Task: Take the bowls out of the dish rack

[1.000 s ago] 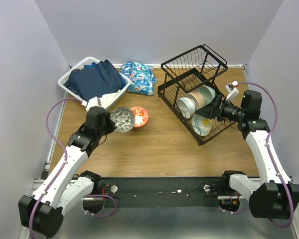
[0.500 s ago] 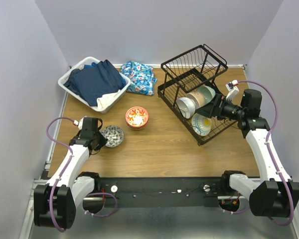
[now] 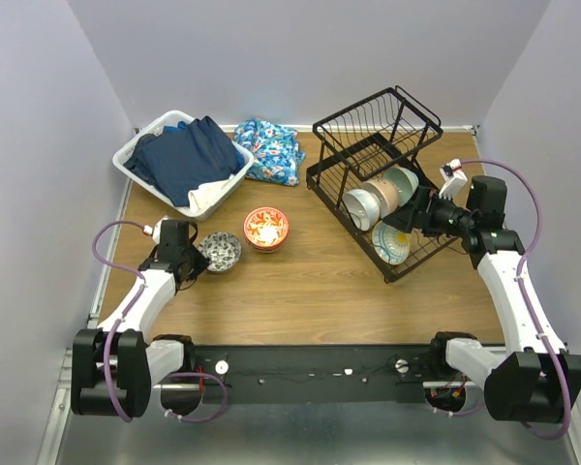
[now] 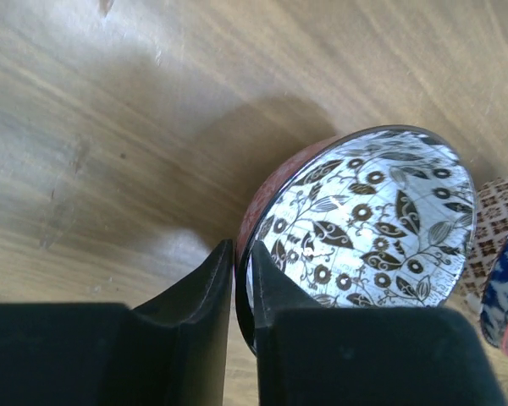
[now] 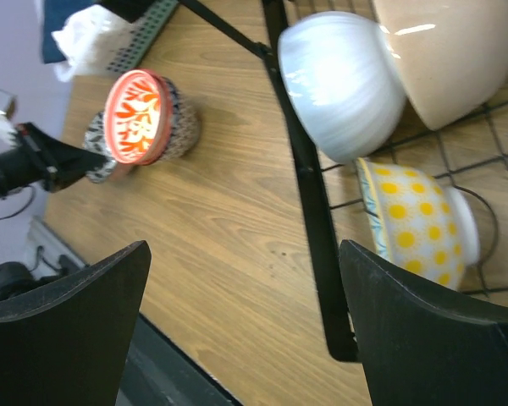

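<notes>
Patterned bowl [image 3: 220, 251], red-orange bowl [image 3: 266, 229] out, near table's [image 3: 320, 291] left edge (four more in dish rack [image 3: 373, 121]); left gripper [image 4: 240, 254] astride rim, grip unclear; right gripper [image 5: 244, 254] agape.

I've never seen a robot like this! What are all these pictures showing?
These are two robot arms bolted to a wooden table. One picture looks down from above; the other two come from cameras on each wrist. On the table stand a black dish rack holding bowls, a white basket of clothes, a flowery cloth, a red-orange bowl and a leafy-patterned bowl. The left tool has its fingers either side of that bowl's rim; I can't tell if it's gripping. The right tool is wide open and empty, over the rack.
</notes>
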Robot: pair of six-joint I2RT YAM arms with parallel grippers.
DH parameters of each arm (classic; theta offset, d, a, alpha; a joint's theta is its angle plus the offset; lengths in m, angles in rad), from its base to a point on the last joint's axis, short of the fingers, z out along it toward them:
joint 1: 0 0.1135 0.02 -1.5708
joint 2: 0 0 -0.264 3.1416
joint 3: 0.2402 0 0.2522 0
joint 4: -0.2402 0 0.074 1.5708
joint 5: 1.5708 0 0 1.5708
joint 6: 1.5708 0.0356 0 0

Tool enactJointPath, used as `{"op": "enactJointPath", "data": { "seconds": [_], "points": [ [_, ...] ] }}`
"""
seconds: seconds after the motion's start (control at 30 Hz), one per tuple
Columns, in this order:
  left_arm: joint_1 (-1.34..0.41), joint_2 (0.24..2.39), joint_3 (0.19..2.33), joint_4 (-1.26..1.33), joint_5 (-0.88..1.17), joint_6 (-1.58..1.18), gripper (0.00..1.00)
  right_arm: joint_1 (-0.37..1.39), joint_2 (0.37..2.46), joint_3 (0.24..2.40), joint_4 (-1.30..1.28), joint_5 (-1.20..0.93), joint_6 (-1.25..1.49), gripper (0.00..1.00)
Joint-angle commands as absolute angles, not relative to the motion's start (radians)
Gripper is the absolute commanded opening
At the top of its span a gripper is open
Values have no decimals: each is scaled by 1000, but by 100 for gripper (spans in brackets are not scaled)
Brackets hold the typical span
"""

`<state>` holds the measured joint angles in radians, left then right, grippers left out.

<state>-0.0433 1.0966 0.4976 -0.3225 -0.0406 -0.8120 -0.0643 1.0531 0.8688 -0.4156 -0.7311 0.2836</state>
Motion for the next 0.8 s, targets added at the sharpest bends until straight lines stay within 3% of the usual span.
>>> {"op": "enactJointPath", "data": {
  "seconds": [0.0, 0.23, 0.37, 0.77],
  "points": [
    [-31, 1112, 535, -256, -49, -792, 29, -58, 1048, 911, -500, -560, 195, 100],
    [-29, 1083, 571, -305, -35, -739, 50, -58, 1062, 917, -531, -442, 158, 100],
    [-31, 1028, 612, -402, -61, -674, 69, -58, 1084, 917, -543, -387, 132, 100],
    [-84, 856, 761, -592, -106, -465, 99, -58, 1299, 971, -554, -400, 94, 100]
  ]
}}
